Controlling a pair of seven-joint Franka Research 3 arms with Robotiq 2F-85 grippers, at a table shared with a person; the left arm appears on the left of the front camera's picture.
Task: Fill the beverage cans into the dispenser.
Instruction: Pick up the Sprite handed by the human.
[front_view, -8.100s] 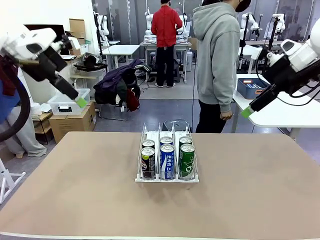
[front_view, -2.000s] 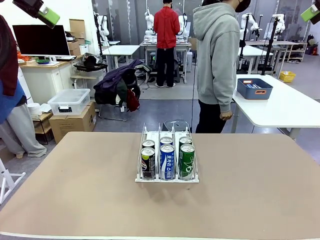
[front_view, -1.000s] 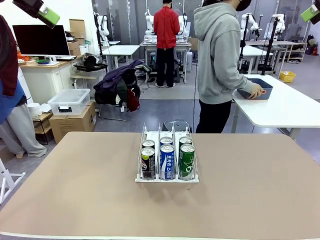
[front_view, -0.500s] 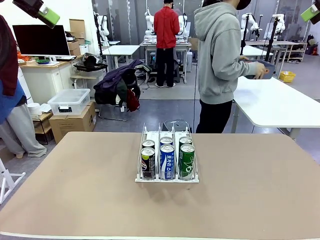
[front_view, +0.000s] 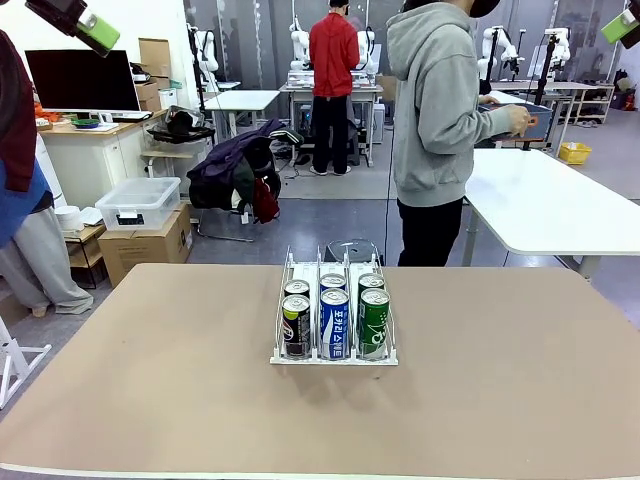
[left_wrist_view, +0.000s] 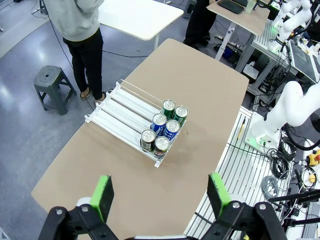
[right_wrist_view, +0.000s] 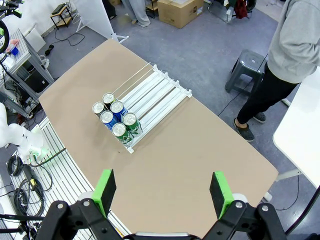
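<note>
The dispenser (front_view: 333, 359) stands mid-table with six beverage cans at its near end: black (front_view: 296, 325), blue (front_view: 334, 323) and green (front_view: 374, 322) in front, three more behind. My left gripper (left_wrist_view: 160, 195) hangs high above the table, open and holding nothing; its green pad (front_view: 97, 30) shows at the front view's top left. High above too is my right gripper (right_wrist_view: 162, 192), open and holding nothing, with its pad (front_view: 620, 25) at the top right. From above, the dispenser (left_wrist_view: 125, 107) (right_wrist_view: 155, 92) has bare lanes behind the cans (left_wrist_view: 162, 127) (right_wrist_view: 115, 117).
A person in a grey hoodie (front_view: 440, 110) stands beyond the table's far edge, turned toward a white side table (front_view: 550, 205) and holding a dark blue bin (front_view: 538, 122) at chest height. A grey stool (left_wrist_view: 50, 85) stands on the floor near the far edge.
Both arms have risen from beside the table to high above it and now hold still. The person has lifted the blue bin off the side table.
</note>
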